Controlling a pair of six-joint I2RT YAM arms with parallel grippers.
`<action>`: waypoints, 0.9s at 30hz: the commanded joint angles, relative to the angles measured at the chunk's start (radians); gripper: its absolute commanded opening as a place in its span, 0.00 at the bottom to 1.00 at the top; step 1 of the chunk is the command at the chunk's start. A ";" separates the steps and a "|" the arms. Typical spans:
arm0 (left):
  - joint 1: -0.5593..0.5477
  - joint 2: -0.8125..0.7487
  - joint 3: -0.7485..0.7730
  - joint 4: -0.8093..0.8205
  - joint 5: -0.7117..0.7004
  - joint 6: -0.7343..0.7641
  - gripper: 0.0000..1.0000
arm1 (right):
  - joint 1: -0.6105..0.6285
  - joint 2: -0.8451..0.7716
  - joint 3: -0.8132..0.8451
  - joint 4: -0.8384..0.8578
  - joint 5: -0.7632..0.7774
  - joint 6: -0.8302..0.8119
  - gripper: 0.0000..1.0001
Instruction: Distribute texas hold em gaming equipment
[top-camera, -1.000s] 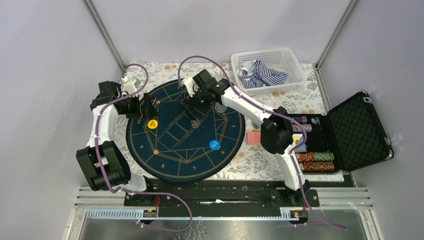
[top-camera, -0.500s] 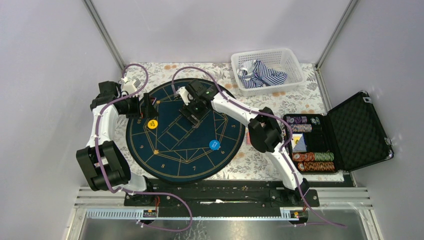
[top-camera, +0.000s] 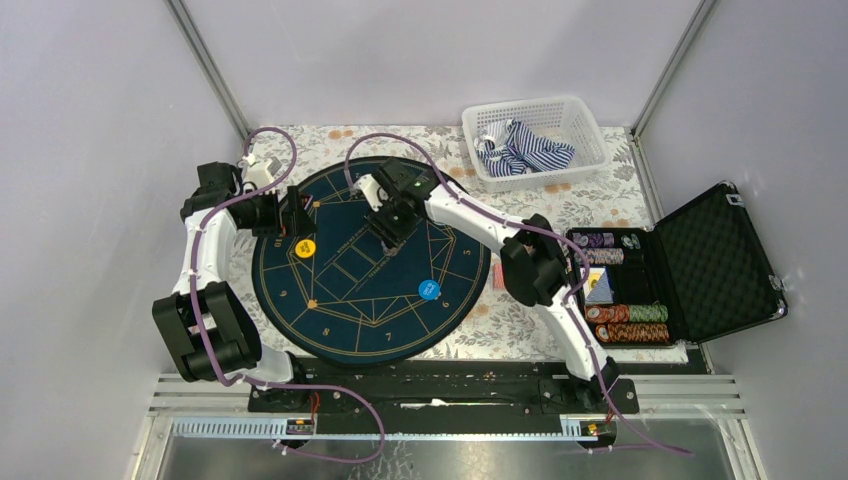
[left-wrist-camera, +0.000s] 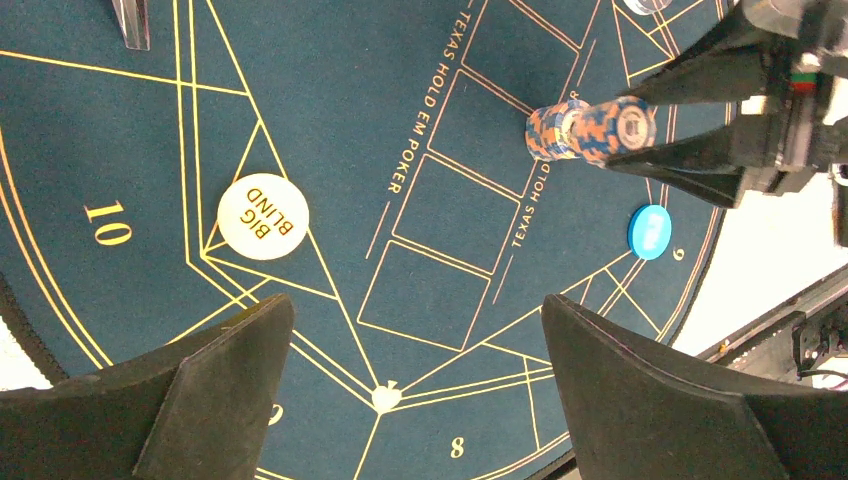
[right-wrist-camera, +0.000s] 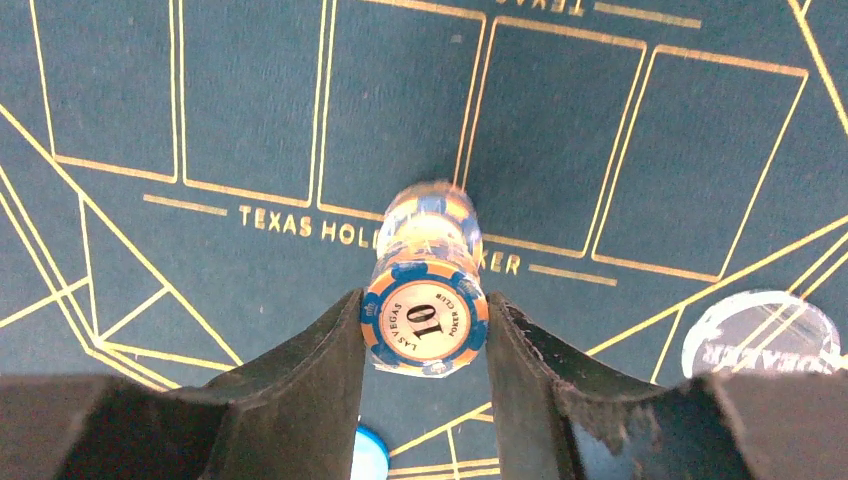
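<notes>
A moment ago my right gripper (right-wrist-camera: 424, 305) stood open; now it has clamped shut on the orange-and-blue chip stack (right-wrist-camera: 425, 245) at the middle of the mat (top-camera: 350, 310), so I judge it ready to lift. My left gripper (left-wrist-camera: 415, 305) hangs wide open at the mat's left, holding nothing.

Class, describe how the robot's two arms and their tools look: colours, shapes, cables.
Left arm and right arm: white links, bulky black joints, a purple cable looping along each. Left tool and right tool: two black wedge-shaped fingers each.
</notes>
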 joint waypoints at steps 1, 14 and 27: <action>-0.004 -0.028 0.016 0.031 0.005 0.021 0.99 | 0.003 -0.206 -0.082 0.007 -0.014 -0.033 0.38; -0.035 -0.042 0.028 0.008 -0.002 0.023 0.99 | -0.015 -0.609 -0.641 0.190 -0.005 -0.095 0.36; -0.125 -0.053 0.033 0.008 -0.034 -0.022 0.99 | -0.018 -0.764 -1.010 0.373 -0.015 -0.121 0.34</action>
